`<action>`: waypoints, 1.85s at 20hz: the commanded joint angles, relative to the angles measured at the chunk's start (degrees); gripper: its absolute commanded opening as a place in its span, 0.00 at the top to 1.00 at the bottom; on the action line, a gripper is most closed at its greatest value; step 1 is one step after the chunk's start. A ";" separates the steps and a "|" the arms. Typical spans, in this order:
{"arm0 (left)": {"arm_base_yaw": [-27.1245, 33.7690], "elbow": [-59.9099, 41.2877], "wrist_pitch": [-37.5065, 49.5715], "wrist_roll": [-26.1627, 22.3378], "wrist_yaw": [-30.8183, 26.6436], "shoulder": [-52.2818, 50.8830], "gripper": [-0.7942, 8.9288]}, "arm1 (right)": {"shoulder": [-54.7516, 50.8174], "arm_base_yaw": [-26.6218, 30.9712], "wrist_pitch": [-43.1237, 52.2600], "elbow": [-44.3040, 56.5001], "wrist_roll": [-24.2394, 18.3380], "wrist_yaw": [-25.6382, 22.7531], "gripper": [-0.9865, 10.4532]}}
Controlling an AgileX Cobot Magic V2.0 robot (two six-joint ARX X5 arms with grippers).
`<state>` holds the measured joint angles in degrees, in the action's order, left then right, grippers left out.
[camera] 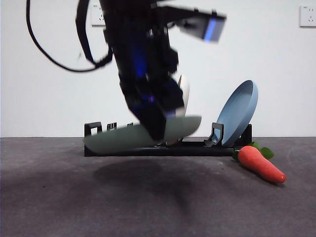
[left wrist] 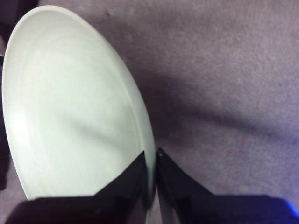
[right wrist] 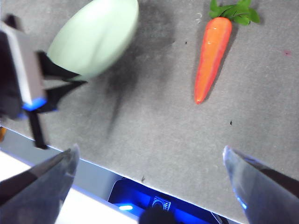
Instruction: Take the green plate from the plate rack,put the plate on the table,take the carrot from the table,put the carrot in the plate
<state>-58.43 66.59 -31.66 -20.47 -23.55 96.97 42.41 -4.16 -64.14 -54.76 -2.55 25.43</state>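
front view shows the left gripper (camera: pixel 157 129) clamped on the green plate (camera: pixel 113 139), out of the plate rack (camera: pixel 197 147) but above the table (camera: pixel 74 197), the carrot (camera: pixel 261 164) waiting, the right gripper (right wrist: pixel 149 172) spread apart.

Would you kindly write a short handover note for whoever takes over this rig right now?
Left pincer: shut on the green plate at its rim, carrying it near-flat in the air in front of the plate rack.
Right pincer: open, waiting above the table.
Carrot: lying on the table beside the rack.
Done: plate out of the rack.
Left: set plate down, put carrot in it.
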 commanded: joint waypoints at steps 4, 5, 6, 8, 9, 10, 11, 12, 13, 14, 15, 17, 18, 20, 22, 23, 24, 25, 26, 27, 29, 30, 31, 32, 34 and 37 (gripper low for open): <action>-1.29 -2.54 3.58 -1.20 -0.35 6.49 0.92 | -0.02 -0.13 0.22 -0.22 0.13 0.11 0.37; -1.68 -2.54 3.96 -1.16 -0.33 7.13 0.92 | -0.02 -0.13 0.24 -0.22 0.13 0.11 0.37; -1.75 -2.54 4.09 -0.59 -0.07 7.21 0.93 | -0.02 -0.13 0.24 -0.22 0.15 0.09 0.37; -1.97 -2.54 3.91 -0.24 3.04 7.28 0.92 | -0.02 -0.13 0.24 -0.22 0.13 0.07 0.37; -1.97 -2.54 3.34 0.37 5.77 7.28 0.92 | -0.02 -0.13 0.24 -0.22 0.13 0.04 0.37; -1.95 -2.54 2.78 1.46 7.82 7.28 0.91 | -0.02 -0.13 0.24 -0.22 0.13 0.04 0.37; -1.86 -2.54 2.05 2.75 9.29 7.28 0.87 | -0.02 -0.13 0.24 -0.22 0.15 0.04 0.37; -1.86 -2.54 1.62 3.72 9.86 7.28 0.80 | -0.02 -0.13 0.24 -0.22 0.15 0.04 0.37; -1.86 -2.54 1.51 4.00 10.47 7.28 0.74 | -0.02 -0.13 0.24 -0.22 0.15 0.04 0.37; -1.92 -2.54 1.53 4.17 10.49 7.28 0.70 | -0.04 -0.13 0.24 -0.22 0.28 0.04 0.37; -1.90 -2.54 1.49 4.42 10.45 7.26 0.69 | -0.02 -0.13 0.24 -0.22 0.57 0.07 0.37; -1.90 -2.51 1.29 4.42 10.08 7.17 0.69 | -0.02 -0.13 0.24 -0.22 0.57 0.04 0.37; -1.90 -2.43 1.16 4.42 9.75 6.82 0.69 | -0.02 -0.13 0.24 -0.22 0.57 0.04 0.37; -1.90 -2.36 0.72 6.21 9.66 4.72 0.69 | 0.42 -0.13 0.96 -0.22 0.63 -0.04 0.37; -1.90 -2.36 -0.15 8.90 9.60 0.44 0.69 | 2.08 -0.13 3.28 -0.22 1.29 -0.44 0.37; -1.90 -2.36 -0.70 10.25 9.60 -2.64 0.69 | 3.48 -0.13 5.05 -0.22 1.92 -0.50 0.37; -1.90 -2.34 -1.05 11.67 9.66 -6.01 0.69 | 5.27 -0.13 7.08 -0.22 2.54 -0.48 0.37; -1.90 -2.34 -1.31 13.09 9.66 -9.79 0.69 | 7.39 -0.13 9.27 -0.22 2.73 -0.46 0.37; -1.90 -2.34 -1.46 15.08 9.70 -14.25 0.69 | 10.01 -0.13 11.76 -0.22 2.73 -0.48 0.37; -1.90 -2.34 -1.42 16.61 9.73 -17.94 0.69 | 12.48 -0.13 13.84 -0.22 2.84 -0.48 0.37; -1.90 -2.34 -1.36 19.69 9.70 -25.81 0.69 | 18.58 -0.15 18.69 -0.22 3.13 -1.33 0.37; -1.90 -2.34 -1.36 21.18 9.70 -29.64 0.69 | 22.21 -0.50 21.31 -0.22 3.13 -3.50 0.37; -1.90 -2.34 -1.38 22.16 9.68 -32.48 0.69 | 25.14 -1.09 23.45 -0.22 3.10 -5.16 0.37; -1.90 -2.34 -1.38 22.53 9.70 -35.26 0.69 | 28.37 -1.81 25.92 -0.22 3.10 -6.43 0.37; -1.90 -2.34 -1.40 23.76 9.70 -39.43 0.69 | 34.60 -3.30 30.82 -0.22 3.13 -7.06 0.37; -1.90 -2.34 -1.46 25.42 9.73 -42.73 0.69 | 42.77 -7.58 37.73 -0.22 2.82 -15.08 0.37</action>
<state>-60.31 64.40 -32.97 3.77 -13.96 54.06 85.03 -11.64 -26.37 -54.85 0.21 10.55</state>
